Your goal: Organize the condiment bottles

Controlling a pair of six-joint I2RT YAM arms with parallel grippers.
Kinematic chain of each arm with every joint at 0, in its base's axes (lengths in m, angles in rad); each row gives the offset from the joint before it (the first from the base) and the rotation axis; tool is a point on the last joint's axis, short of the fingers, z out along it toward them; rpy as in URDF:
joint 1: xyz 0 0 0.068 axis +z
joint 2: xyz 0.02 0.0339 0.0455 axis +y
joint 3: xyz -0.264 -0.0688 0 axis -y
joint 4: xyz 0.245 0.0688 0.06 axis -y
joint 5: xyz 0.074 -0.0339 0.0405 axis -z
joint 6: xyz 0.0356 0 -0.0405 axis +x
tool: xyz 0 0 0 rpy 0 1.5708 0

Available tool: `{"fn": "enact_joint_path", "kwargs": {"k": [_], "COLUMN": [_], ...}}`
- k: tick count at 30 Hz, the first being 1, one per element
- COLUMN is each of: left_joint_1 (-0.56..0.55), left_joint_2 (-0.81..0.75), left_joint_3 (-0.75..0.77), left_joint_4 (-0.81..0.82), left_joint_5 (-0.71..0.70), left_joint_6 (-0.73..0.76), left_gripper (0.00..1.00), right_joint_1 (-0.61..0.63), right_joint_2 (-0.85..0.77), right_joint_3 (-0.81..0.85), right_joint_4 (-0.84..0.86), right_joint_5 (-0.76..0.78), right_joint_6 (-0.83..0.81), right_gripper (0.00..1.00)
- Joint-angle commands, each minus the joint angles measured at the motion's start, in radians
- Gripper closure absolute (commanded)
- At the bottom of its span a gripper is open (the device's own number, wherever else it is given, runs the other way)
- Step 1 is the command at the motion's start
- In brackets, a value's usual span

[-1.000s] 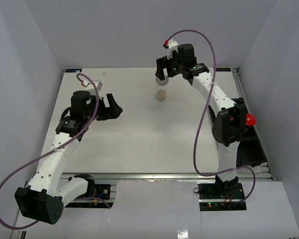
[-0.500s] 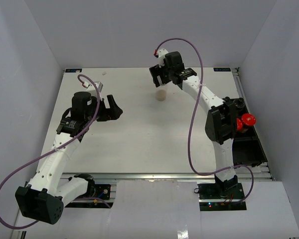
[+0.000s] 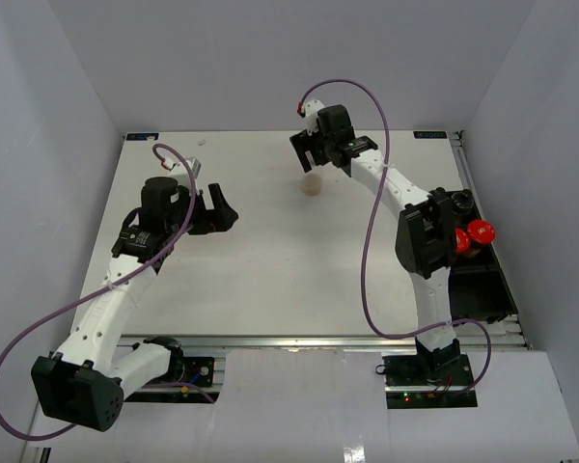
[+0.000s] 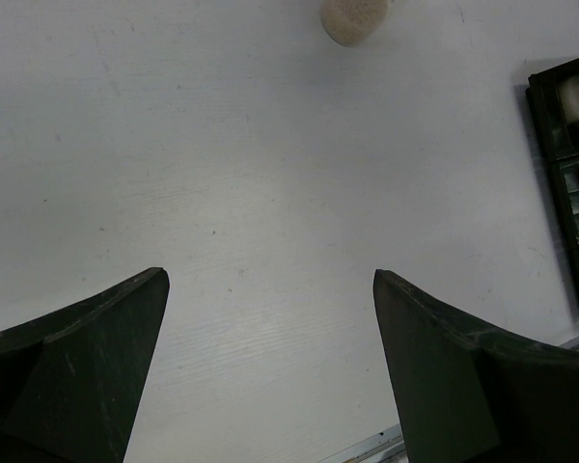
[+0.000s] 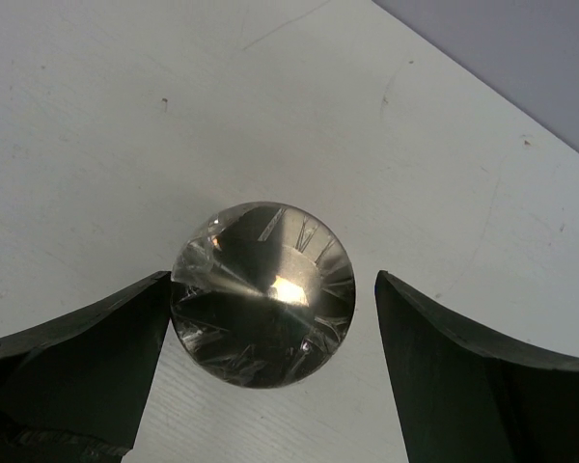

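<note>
A clear condiment bottle with a silver-grey lid stands upright at the far middle of the table. My right gripper hovers over it, open. In the right wrist view the lid sits between the fingers of the right gripper: the left finger is at its rim and the right finger stands a little apart. A red-capped bottle and a black-capped one are at the right edge, partly hidden by the right arm. My left gripper is open over bare table at the left, as is also plain in the left wrist view.
A long black tray lies along the table's right edge and also shows in the left wrist view. The clear bottle sits at the top of that view. White walls close in the table on three sides.
My right gripper has turned a little and come down over the clear bottle, with the arm's elbow shifting left. The left arm has barely moved.
</note>
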Motion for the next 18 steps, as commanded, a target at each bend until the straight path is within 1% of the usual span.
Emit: {"fn": "enact_joint_path", "kwargs": {"k": [1, 5, 9, 10, 11, 16, 18], "left_joint_1": [0.005, 0.005, 0.005, 0.005, 0.005, 0.005, 0.005], "left_joint_2": [-0.001, 0.002, 0.003, 0.003, 0.003, 0.006, 0.004], "left_joint_3": [-0.002, 0.003, 0.006, 0.006, 0.006, 0.005, 0.003], "left_joint_4": [0.018, 0.017, 0.015, 0.016, 0.016, 0.015, 0.013], "left_joint_5": [0.007, 0.008, 0.006, 0.006, 0.006, 0.006, 0.002], "left_joint_6": [0.013, 0.012, 0.013, 0.013, 0.013, 0.013, 0.012], "left_gripper": [0.02, 0.02, 0.02, 0.02, 0.02, 0.02, 0.02], "right_joint_1": [0.004, 0.004, 0.004, 0.003, 0.002, 0.002, 0.002], "right_joint_2": [0.052, 0.071, 0.069, 0.069, 0.070, 0.046, 0.029], "right_joint_3": [0.077, 0.097, 0.086, 0.086, 0.086, 0.043, 0.020], "right_joint_4": [0.019, 0.010, 0.018, 0.016, 0.015, 0.059, 0.078], "right_joint_5": [0.001, -0.003, -0.004, -0.002, 0.001, 0.019, 0.027], "right_joint_6": [-0.016, -0.008, 0.006, 0.009, 0.011, 0.017, 0.018], "right_gripper": [0.10, 0.08, 0.02, 0.04, 0.07, 0.49, 0.61]}}
